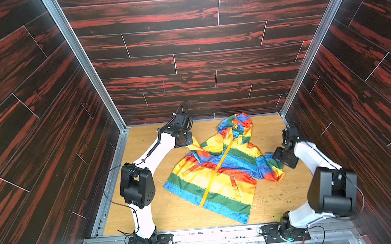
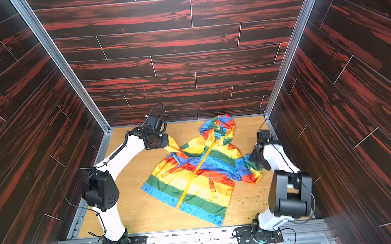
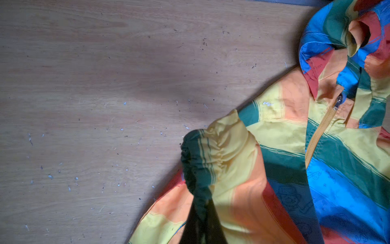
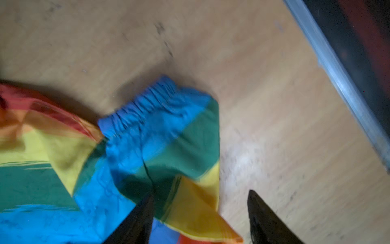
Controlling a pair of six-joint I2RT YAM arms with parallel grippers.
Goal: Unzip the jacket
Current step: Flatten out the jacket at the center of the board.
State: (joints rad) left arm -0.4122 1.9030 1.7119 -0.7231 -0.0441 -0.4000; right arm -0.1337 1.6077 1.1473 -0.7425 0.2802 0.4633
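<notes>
The jacket (image 1: pixel 220 173) lies front up mid-worktop (image 1: pixel 173 212), hood (image 1: pixel 236 124) toward the far edge and zipper (image 1: pixel 218 167) closed; the left end effector (image 3: pixel 201 219) is clamped on one sleeve cuff (image 3: pixel 200 156), probably to spread the cloth flat, while the right end effector (image 4: pixel 200 194) stands with jaws apart over the other sleeve (image 4: pixel 160 118).

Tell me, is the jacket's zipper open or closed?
Closed. In a top view the zipper joins both fronts over its whole length; the left wrist view shows its slider at the collar.

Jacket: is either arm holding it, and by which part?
The left gripper, jaws shut, pinches the shiny rainbow-striped hooded jacket by its green-edged sleeve cuff. The right gripper, jaws apart over the other sleeve, holds nothing.
</notes>
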